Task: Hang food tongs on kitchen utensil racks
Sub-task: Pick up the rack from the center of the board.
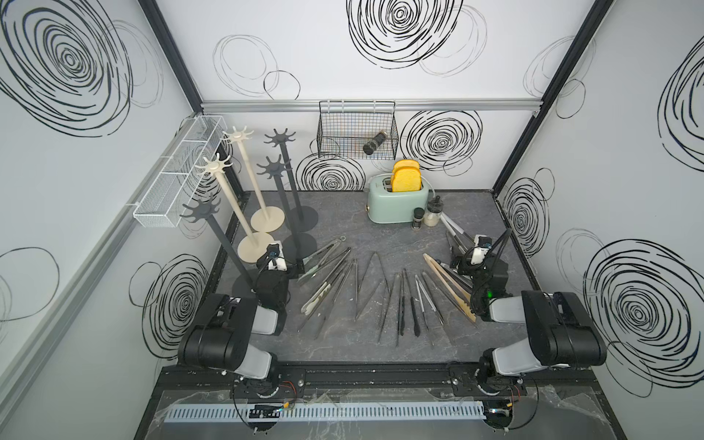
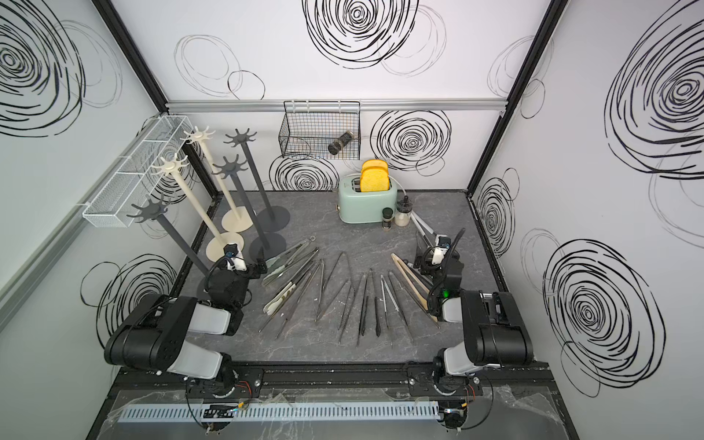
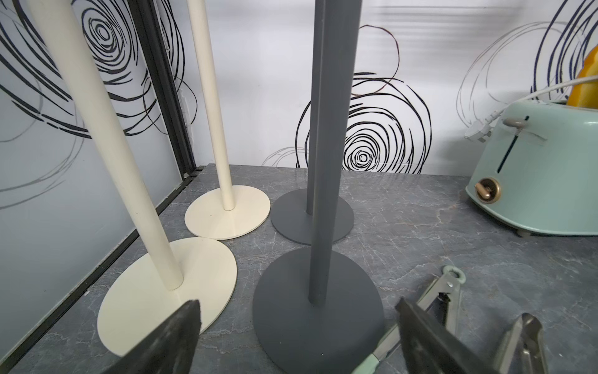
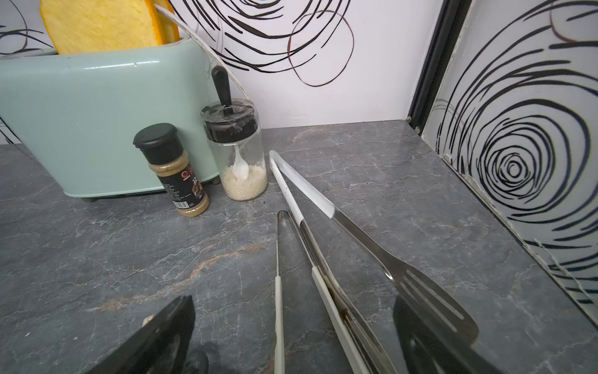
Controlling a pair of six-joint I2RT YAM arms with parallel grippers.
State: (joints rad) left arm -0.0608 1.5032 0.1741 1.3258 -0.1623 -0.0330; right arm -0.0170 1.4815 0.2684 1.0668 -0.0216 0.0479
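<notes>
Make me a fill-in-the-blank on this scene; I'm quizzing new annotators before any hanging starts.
1. Two kitchen utensil racks are cream and ____ are dark grey.
2. The food tongs all lie on the ____, none on a hook.
3. The black wire basket holds a single spice ____.
4. The left gripper and right gripper both stand ____.
Missing words: three; table; jar; open.

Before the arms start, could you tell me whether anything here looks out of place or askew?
One thing: a dark spice jar lies on its side in the black wire basket on the back wall, while the two other jars stand upright beside the toaster. Otherwise nothing stands out.
</notes>
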